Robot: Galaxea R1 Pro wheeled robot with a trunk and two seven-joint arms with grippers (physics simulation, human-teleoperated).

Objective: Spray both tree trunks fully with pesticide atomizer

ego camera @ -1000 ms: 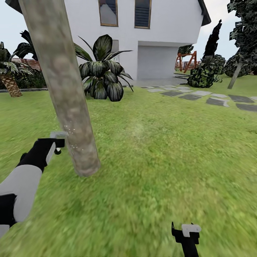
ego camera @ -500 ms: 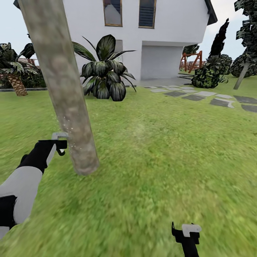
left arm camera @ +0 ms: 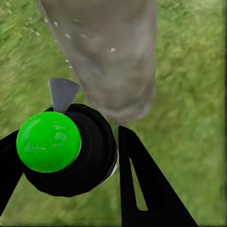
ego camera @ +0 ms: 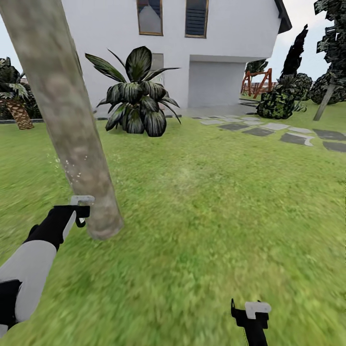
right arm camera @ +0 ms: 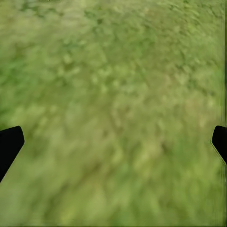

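From the head camera I see the thick, pale grey-brown mottled tree trunk (ego camera: 72, 129) leaning across the frame and rooted in the green lawn (ego camera: 216, 216). My left end effector (ego camera: 81, 211) sits right at the base of that trunk, nearly touching the bark. A light grey gripper bracket shows at its tip, but from here I cannot tell how far its jaws are parted. A fine scatter of tiny pale whitish pesticide specks (ego camera: 72, 166) dots the bark just above the left end effector. Beyond the trunk stands a broad-leaved dark green plant (ego camera: 137, 96) in front of a white two-storey house (ego camera: 192, 48), and grey stepping stones (ego camera: 269, 129) lie in the grass farther off from the trunk. My right end effector (ego camera: 252, 315) hangs low over the lawn, well apart from the trunk.

On the left wrist camera, the black fingers (left arm camera: 142, 184) are closed around the black round-bodied pesticide atomizer with a bright green ball cap (left arm camera: 49, 142). Its grey nozzle points at the trunk (left arm camera: 113, 52), which stands just beside it with pale specks (left arm camera: 68, 35) on the bark.

On the right wrist camera, the two black fingertips (right arm camera: 9, 144) sit at opposite edges of the picture, spread wide with nothing between them over blurred grass (right arm camera: 113, 113).
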